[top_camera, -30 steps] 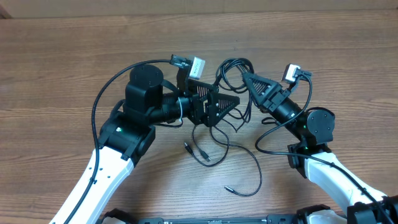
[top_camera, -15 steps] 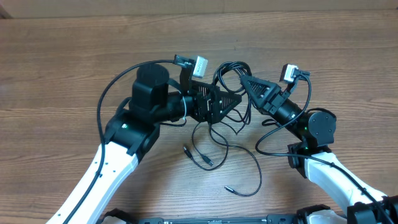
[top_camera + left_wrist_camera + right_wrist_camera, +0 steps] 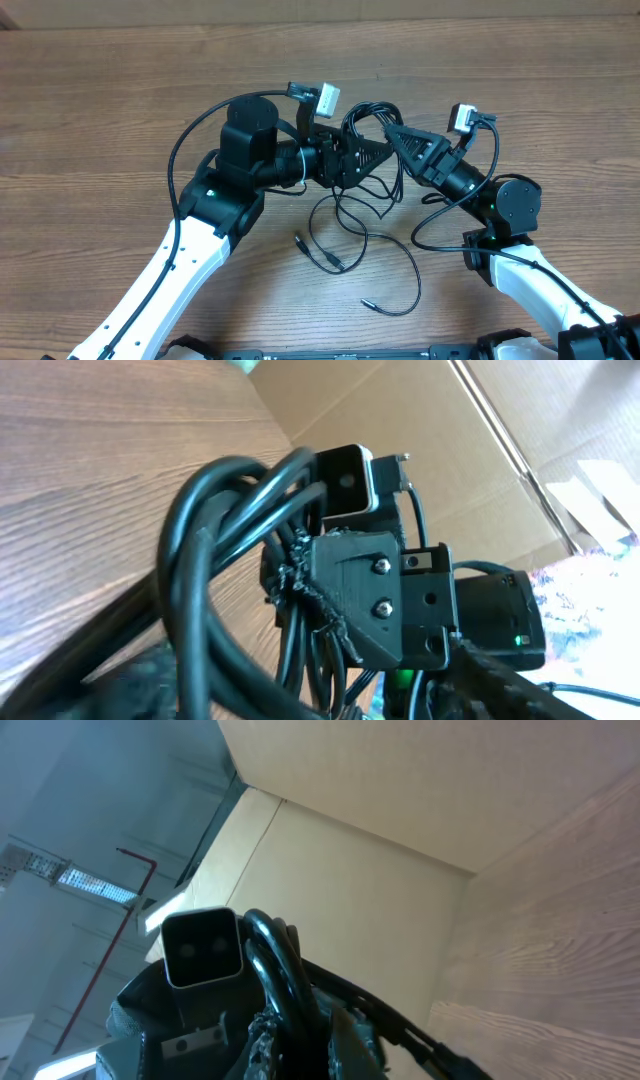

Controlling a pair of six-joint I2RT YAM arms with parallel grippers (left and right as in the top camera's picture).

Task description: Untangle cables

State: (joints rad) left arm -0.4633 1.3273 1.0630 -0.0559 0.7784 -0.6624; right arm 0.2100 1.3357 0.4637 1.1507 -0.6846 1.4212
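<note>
Right tool [image 3: 392, 128] clenched on the raised bunch of cables [image 3: 368, 110]; left tool [image 3: 378, 158] just beside it, grip unclear.

We note the cables gathered as a looped bunch at the two tool tips, held above the surface [image 3: 100, 120]. Loose strands trail down onto it toward the robot's base and end in small plugs [image 3: 333, 261]. In the left wrist view, strands cross right in front of the left tool, but we cannot tell whether its jaws are parted or pinching. We judge the cords light, limp and a little springy: likely to slide and re-coil, and a hard tug could tighten the tangle or strain a plug. Best hold, in our view, is one strand just below the bunch, not a plug end.
</note>
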